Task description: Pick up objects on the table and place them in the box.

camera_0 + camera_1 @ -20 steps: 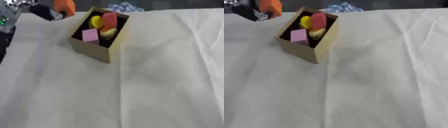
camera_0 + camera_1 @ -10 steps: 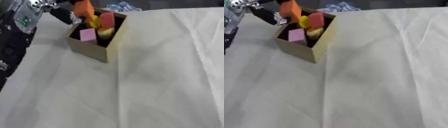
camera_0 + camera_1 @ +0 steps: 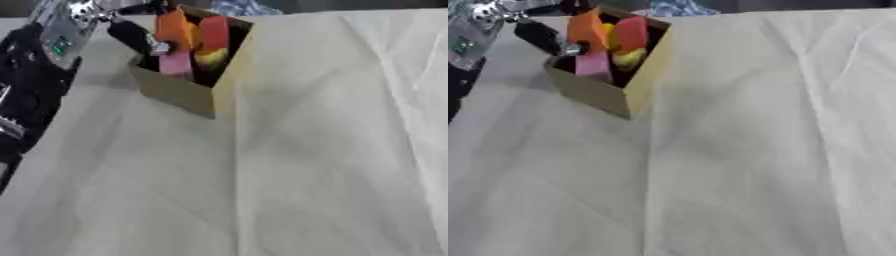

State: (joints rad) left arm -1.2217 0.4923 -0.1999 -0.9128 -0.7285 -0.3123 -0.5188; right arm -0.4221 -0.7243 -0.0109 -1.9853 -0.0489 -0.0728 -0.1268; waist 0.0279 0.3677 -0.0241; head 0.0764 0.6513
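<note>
A tan cardboard box (image 3: pixel 186 96) stands on the white cloth at the upper left. Inside it show a red piece (image 3: pixel 215 34), a pink block (image 3: pixel 176 63) and a yellow piece (image 3: pixel 210 57). My left hand (image 3: pixel 131 36) reaches in from the left edge, its black fingers pinching an orange block (image 3: pixel 171 29). The block hangs at the box's opening, over its left rim, beside the red piece. Whether it touches the things inside I cannot tell. My right hand shows in neither view.
The wrinkled white cloth (image 3: pixel 754 150) covers the whole table. A crumpled blue and white thing (image 3: pixel 672 8) lies at the far edge behind the box. My left forearm (image 3: pixel 31 85) fills the left border.
My left hand has carried the orange block rightward, from left of the box to over its opening. The whole picture has also shifted a little.
</note>
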